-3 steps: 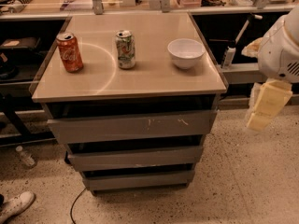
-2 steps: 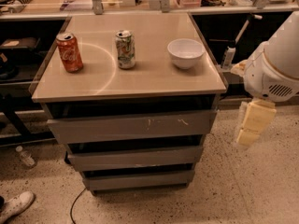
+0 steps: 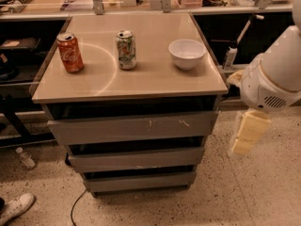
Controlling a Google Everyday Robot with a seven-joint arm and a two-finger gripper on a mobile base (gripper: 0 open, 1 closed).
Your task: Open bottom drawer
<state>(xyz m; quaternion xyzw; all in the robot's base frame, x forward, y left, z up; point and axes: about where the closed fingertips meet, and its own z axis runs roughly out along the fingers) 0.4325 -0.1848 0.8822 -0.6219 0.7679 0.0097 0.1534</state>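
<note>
I am hanging the gripper (image 3: 245, 134) clear of the right end of the bench (image 3: 141, 86), a little higher than the bench top. It is wide open. The bottom drawer (image 3: 140, 181) is sitting closed, lower and to its left, with the front running crosswise, so I am reckoning on dropping down and swinging in.
</note>
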